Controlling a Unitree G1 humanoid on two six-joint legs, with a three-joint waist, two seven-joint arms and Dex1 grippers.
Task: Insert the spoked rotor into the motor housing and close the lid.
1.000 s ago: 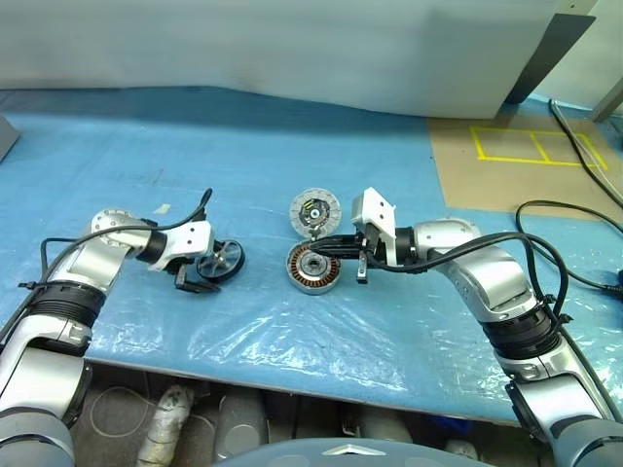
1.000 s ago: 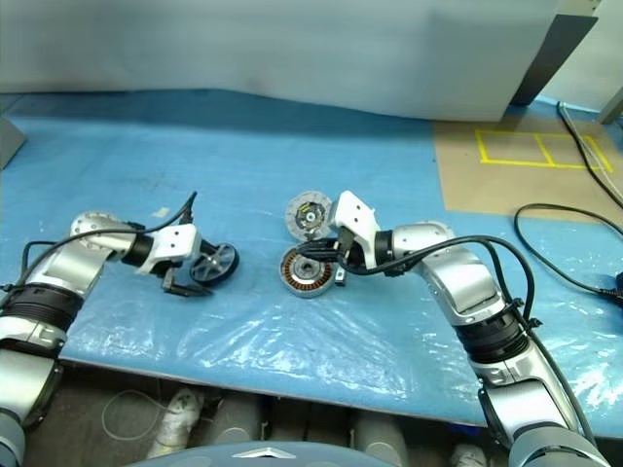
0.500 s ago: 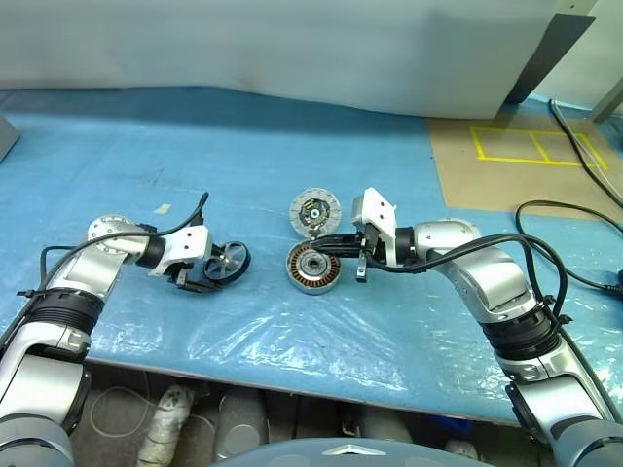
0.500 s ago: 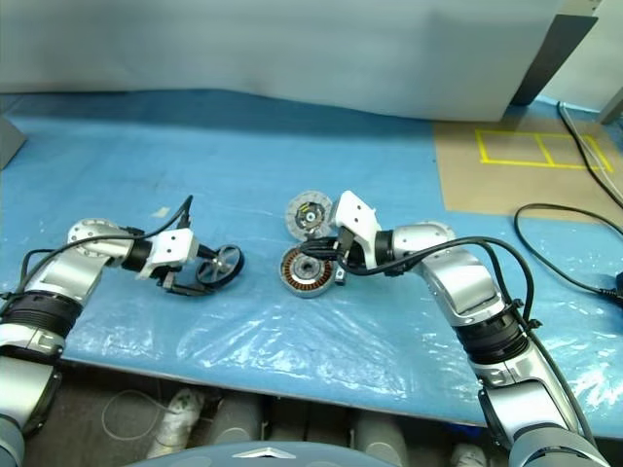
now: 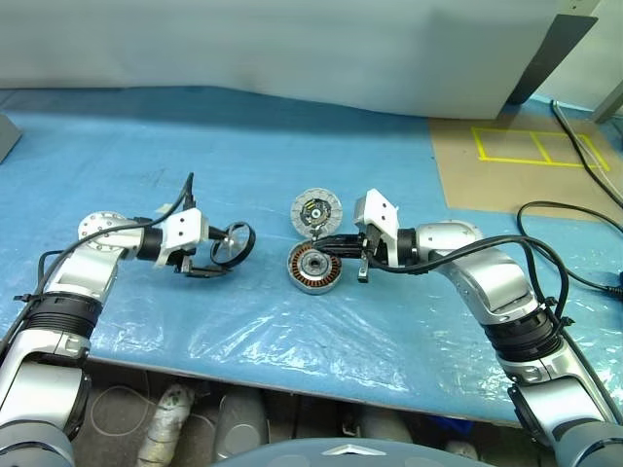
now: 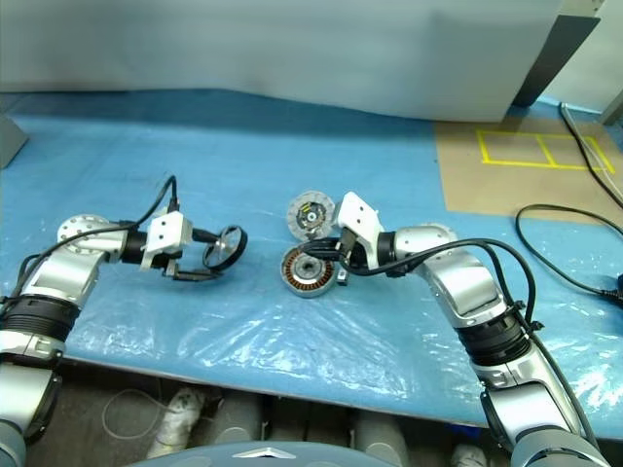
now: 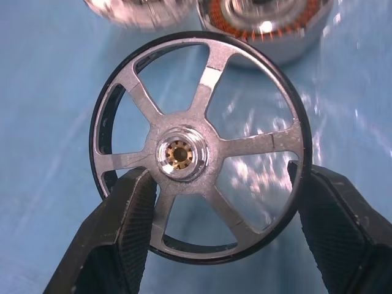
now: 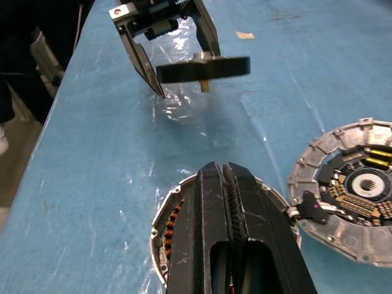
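Rotor (image 7: 202,147) across left pincer (image 7: 226,226), right pincer (image 8: 226,202) closed

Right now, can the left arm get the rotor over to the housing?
Probably yes: the left pincer holds the rotor with bare sheet up to the housing, though the shut right pincer lies over its rim.

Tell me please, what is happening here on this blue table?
The robot is putting a small motor together. Its left gripper holds the spoked rotor by the rim, lifted off the blue table. Its right gripper is shut and rests at the rim of the motor housing, perhaps steadying it. The lid lies just behind the housing, not yet fitted.
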